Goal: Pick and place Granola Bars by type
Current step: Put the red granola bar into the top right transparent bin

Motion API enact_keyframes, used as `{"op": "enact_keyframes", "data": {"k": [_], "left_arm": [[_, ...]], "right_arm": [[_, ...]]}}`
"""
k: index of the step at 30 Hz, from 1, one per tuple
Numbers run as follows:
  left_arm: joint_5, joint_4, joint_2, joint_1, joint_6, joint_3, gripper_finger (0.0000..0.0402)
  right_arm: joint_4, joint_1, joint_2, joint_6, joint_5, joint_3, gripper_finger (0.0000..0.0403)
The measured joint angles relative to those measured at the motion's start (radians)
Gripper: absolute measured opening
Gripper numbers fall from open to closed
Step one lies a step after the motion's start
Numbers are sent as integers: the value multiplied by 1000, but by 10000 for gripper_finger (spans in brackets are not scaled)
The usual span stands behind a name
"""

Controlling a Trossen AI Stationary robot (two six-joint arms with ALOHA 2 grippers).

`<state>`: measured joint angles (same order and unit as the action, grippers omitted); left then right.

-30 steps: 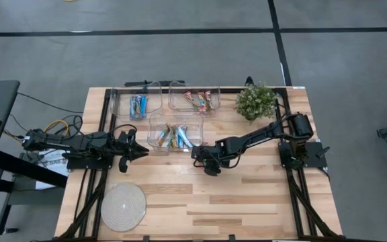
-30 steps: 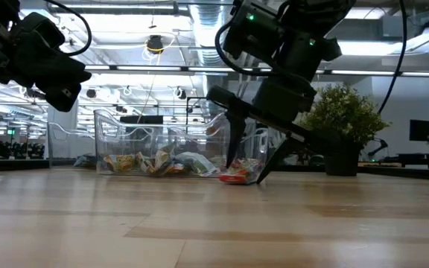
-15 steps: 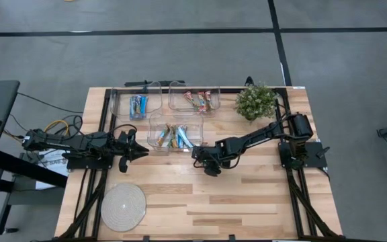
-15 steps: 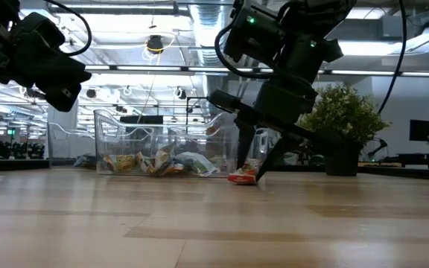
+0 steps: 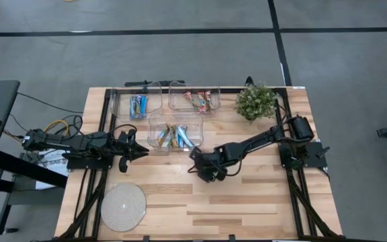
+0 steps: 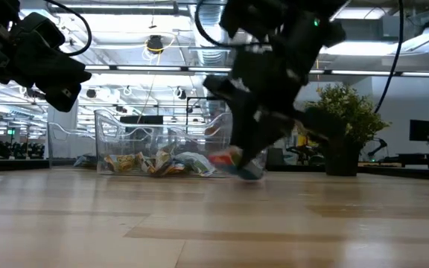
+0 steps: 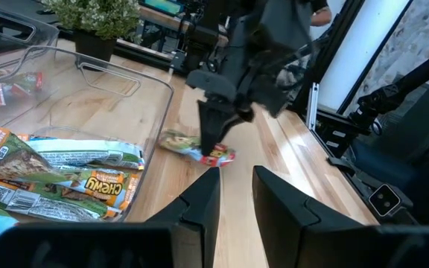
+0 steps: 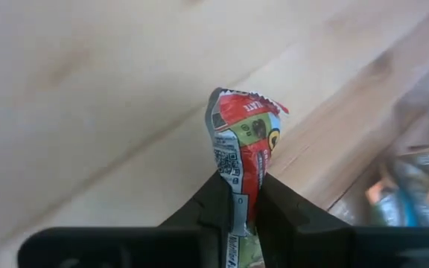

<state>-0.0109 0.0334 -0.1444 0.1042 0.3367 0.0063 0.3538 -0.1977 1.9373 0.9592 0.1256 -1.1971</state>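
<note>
On the wooden table's (image 5: 247, 202) left side the left gripper (image 5: 138, 152) hangs idle above the boards near the front clear plastic bin (image 5: 154, 126), its two dark fingers (image 7: 199, 205) slightly apart with nothing between them. That bin holds a loose pile of wrapped granola bars (image 5: 175, 136), with blue bars (image 5: 138, 105) and red-and-tan bars (image 5: 200, 101) in the two clear bins behind it. Right of the front bin, the right gripper (image 5: 203, 171) pinches a red, green and tan wrapped granola bar (image 8: 243, 141) between closed fingers, apparently just above the tabletop, though the low view is blurred there.
</note>
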Motion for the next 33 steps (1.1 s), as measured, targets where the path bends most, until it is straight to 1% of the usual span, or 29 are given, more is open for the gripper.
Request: {"op": "enact_keyframes", "data": {"k": [3,8,9,13,16,18,21,26,29,33], "left_arm": [[0,0,0,0,0,0,73],[0,0,0,0,0,0,73],[0,0,0,0,0,0,73],[0,0,0,0,0,0,73],[0,0,0,0,0,0,73],[0,0,0,0,0,0,73],[0,0,0,0,0,0,73],[0,0,0,0,0,0,73],[0,0,0,0,0,0,73],[0,0,0,0,0,0,73]], "right_arm": [[2,-16,-13,-84,-12,-35,38],[-2,-26,-40,-229,-112,-104,38],[-29,-26,-41,-264,-125,-120,38],[-58,-25,-51,-406,-130,-162,39],[-148,-13,-61,-504,-130,-195,39],[-176,0,-73,-578,-130,-206,39],[-255,29,-79,-692,-128,-229,38],[-319,99,-108,-854,-128,-271,38],[-320,150,-124,-899,-128,-289,38],[-381,220,-130,-908,-127,-325,38]]}}
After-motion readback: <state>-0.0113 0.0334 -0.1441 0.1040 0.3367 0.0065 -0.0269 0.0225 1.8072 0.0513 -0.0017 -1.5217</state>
